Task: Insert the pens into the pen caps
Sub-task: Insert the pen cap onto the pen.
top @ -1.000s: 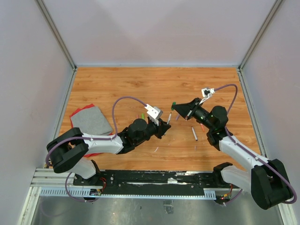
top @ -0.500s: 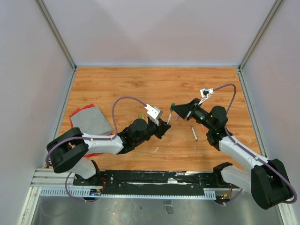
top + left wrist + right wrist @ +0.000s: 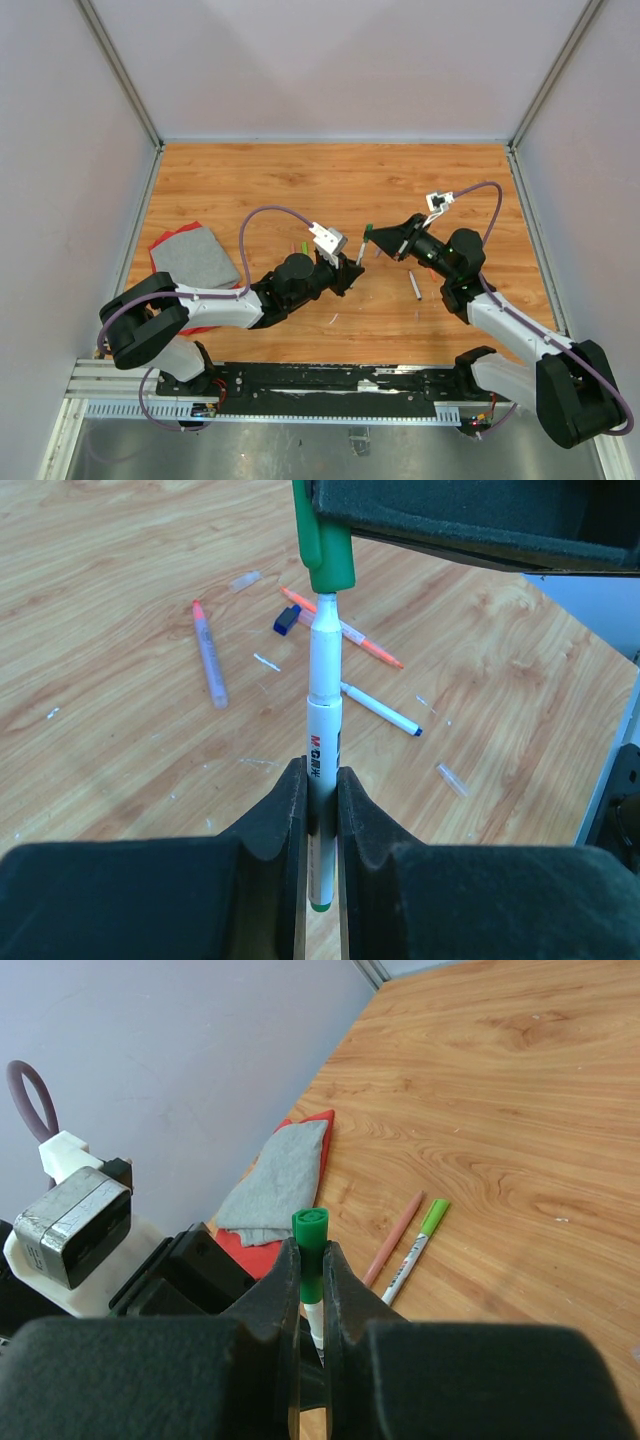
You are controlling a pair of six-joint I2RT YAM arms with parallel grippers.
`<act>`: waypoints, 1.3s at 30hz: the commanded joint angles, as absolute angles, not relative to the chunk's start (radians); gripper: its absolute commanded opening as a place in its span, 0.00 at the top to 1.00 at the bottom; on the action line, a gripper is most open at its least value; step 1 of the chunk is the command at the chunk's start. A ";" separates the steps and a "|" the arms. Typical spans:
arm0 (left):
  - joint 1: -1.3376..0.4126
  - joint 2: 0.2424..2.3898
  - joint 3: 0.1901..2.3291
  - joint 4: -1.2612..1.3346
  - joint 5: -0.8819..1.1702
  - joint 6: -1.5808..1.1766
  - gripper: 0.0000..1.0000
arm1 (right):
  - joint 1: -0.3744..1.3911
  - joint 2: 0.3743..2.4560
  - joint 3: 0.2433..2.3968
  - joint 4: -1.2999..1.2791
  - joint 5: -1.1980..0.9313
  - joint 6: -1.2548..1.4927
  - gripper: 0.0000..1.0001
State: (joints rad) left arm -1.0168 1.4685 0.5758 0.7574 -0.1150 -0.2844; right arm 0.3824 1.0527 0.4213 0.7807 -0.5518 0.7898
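Pen (image 3: 322, 710) marked "M&G", tip at cap (image 3: 326, 558)

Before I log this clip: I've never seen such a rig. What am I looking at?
Two robot arms are bolted at the near edge of a wooden table. One picture looks down from above; the other two come from cameras on each wrist. The left gripper is shut on a white pen, the right gripper on a green cap, the pen's tip right at the cap's mouth. Loose pens and a grey cloth lie on the table.
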 commanded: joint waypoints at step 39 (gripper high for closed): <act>-1.026 1.448 0.578 0.787 -0.158 -0.276 0.99 | 0.578 0.949 0.251 0.720 -0.305 0.610 0.45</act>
State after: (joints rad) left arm -1.0187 1.4666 0.5571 0.7250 -0.1387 -0.2855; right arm 0.5617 1.0592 0.2283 0.8986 -0.3836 0.6678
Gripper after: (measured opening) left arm 0.142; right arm 0.508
